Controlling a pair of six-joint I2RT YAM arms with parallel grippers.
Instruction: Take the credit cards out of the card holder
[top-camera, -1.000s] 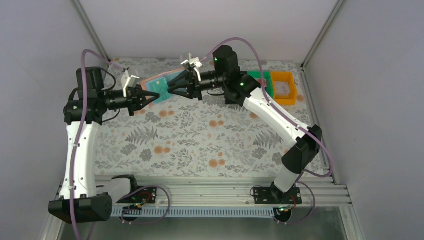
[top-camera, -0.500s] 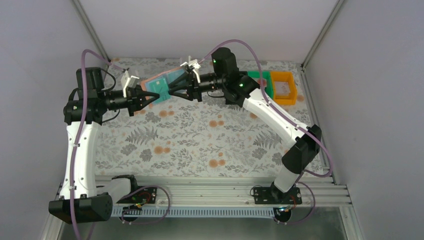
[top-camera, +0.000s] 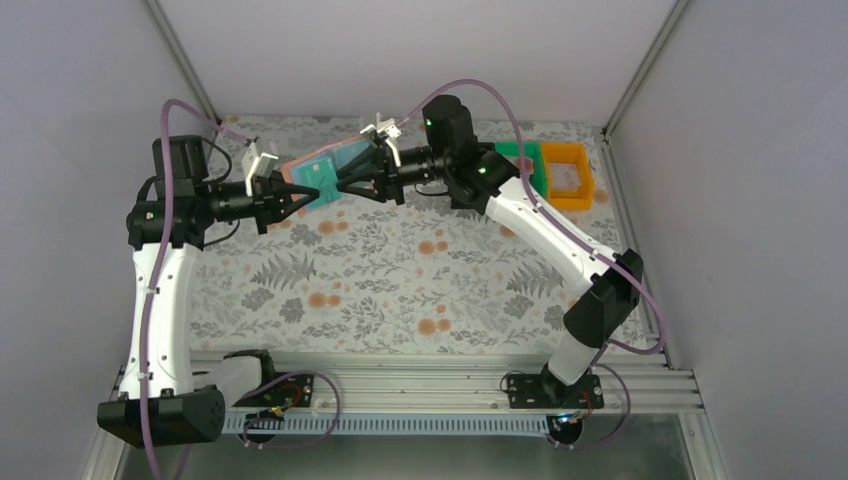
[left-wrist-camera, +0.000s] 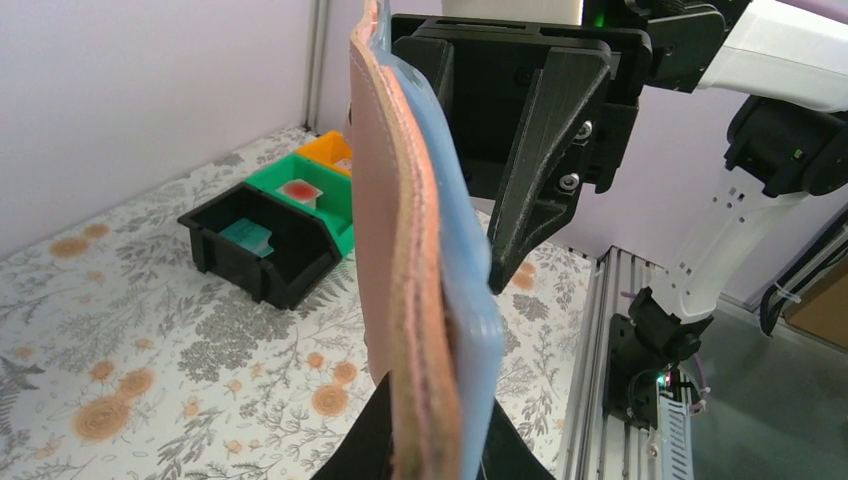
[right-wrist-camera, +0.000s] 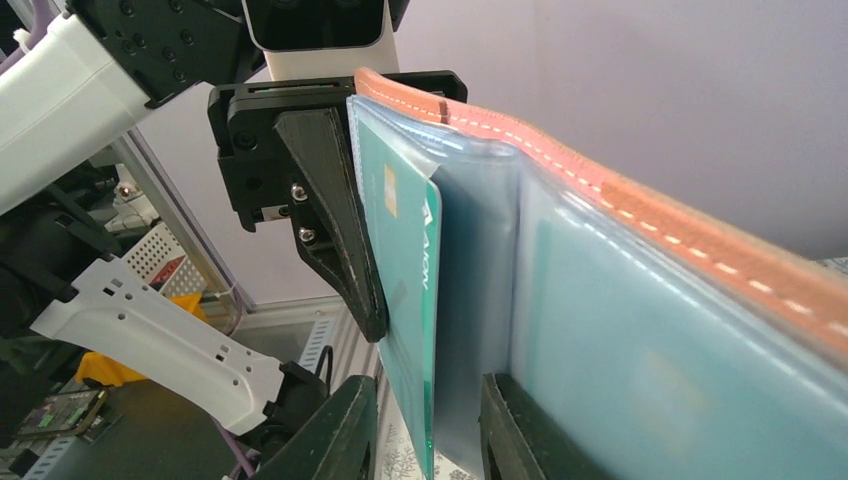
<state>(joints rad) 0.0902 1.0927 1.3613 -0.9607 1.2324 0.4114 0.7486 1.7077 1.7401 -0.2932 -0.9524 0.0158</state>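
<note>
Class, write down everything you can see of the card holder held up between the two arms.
The card holder is a soft bifold, salmon-tan outside with pale stitching, light blue with translucent pockets inside. The left pincer, clamped on one end, holds it partly unfolded and on edge above the table. A teal card sits in one pocket; the right pincer straddles that card, fingers apart.

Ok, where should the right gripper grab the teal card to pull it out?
Take the teal card by its exposed edge, the one facing the right gripper, coming straight in along its plane. That edge stands clear of the pocket, between the open jaws, while the left gripper clamps the card holder opposite.
</note>
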